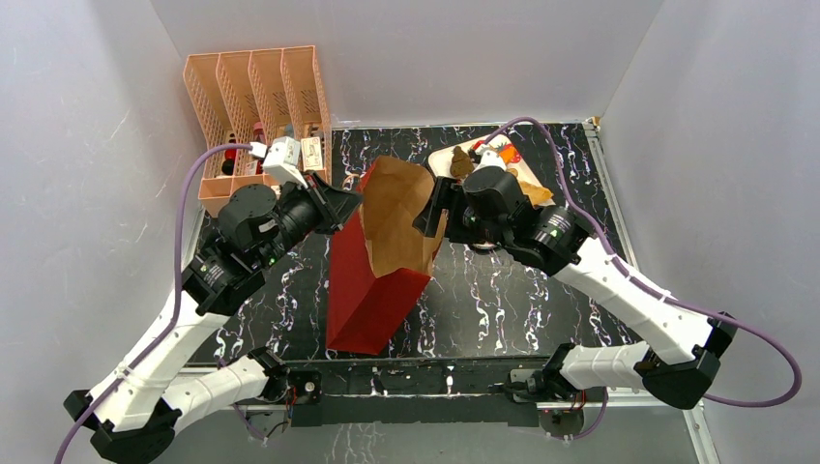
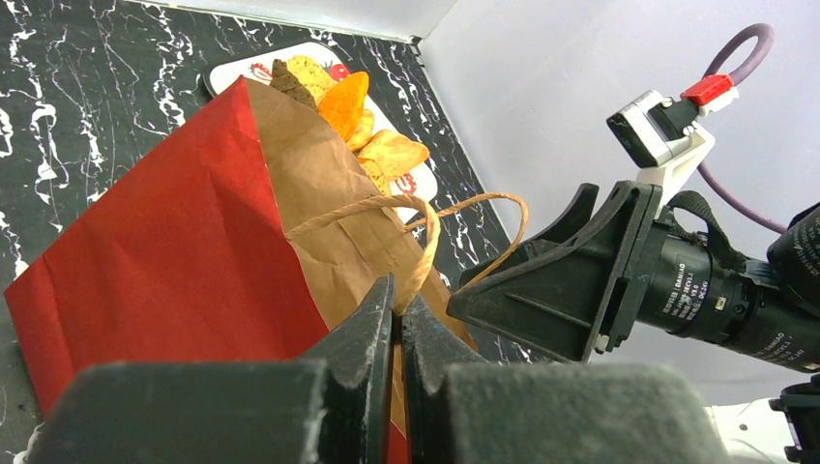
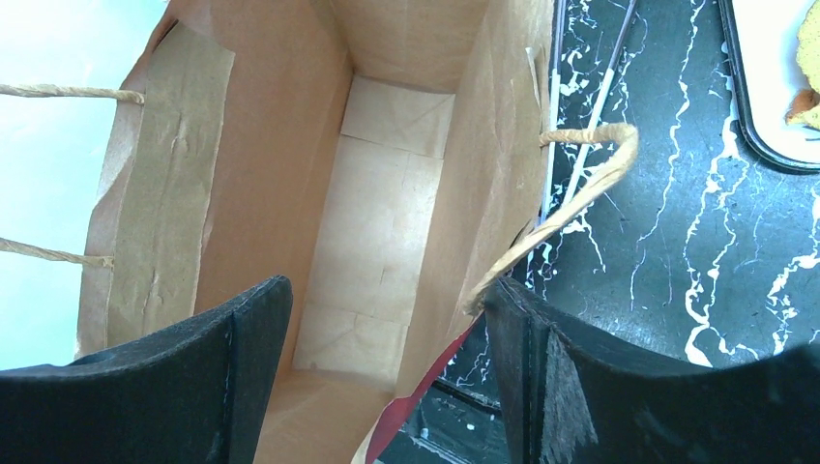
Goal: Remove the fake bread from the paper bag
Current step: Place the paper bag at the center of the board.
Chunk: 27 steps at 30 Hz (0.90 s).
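Note:
The paper bag (image 1: pixel 372 290) stands tilted at the table's middle, red outside, brown inside, mouth open. Its inside (image 3: pixel 377 232) shows no bread in the right wrist view. My left gripper (image 1: pixel 340 205) is shut on the bag's left cord handle (image 2: pixel 411 217); it also shows in the left wrist view (image 2: pixel 398 295). My right gripper (image 1: pixel 435 208) is open at the bag's mouth, one finger inside and one outside the right wall (image 3: pixel 387 288). The fake bread (image 2: pixel 348 101), in yellow, orange and brown pieces, lies on a white tray (image 1: pixel 440 158) behind the bag.
A peach slotted organiser (image 1: pixel 256 101) stands at the back left with small items in it. The tray's dark rim (image 3: pixel 745 126) lies close right of the bag. Grey walls close the table on three sides.

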Tool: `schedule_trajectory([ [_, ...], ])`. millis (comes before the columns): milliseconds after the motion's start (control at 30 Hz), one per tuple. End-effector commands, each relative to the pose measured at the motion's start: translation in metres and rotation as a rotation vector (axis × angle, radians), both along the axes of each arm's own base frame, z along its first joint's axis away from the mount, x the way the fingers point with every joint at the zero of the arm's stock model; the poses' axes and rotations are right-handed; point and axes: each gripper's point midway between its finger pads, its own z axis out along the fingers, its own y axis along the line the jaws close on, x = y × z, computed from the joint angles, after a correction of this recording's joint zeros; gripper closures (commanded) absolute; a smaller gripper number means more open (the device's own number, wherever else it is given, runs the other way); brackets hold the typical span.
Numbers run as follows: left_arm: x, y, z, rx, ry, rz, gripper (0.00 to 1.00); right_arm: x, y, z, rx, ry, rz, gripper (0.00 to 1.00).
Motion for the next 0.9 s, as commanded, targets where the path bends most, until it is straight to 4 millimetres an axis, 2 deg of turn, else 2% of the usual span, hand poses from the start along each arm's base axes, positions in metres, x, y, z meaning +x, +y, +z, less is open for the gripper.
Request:
schedule_trajectory([
  [0, 0.001, -0.003, 0.013, -0.027, -0.046, -0.018, 1.00, -0.002, -0.006, 0.031, 0.070, -0.050, -0.029, 0.30],
  [133, 0.002, -0.004, 0.013, -0.028, -0.048, -0.020, 1.00, -0.004, -0.005, 0.022, 0.063, -0.026, -0.025, 0.30],
  [433, 0.005, -0.003, 0.013, -0.023, -0.051, -0.004, 1.00, -0.013, -0.007, 0.026, 0.072, -0.007, -0.016, 0.30],
  [600, 0.009, -0.003, 0.010, -0.033, -0.050, 0.010, 1.00, -0.018, -0.014, 0.017, 0.044, 0.012, -0.020, 0.30],
  [867, 0.012, -0.007, 0.007, -0.037, -0.045, 0.011, 1.00, -0.022, -0.020, 0.012, 0.053, 0.049, -0.051, 0.26],
])
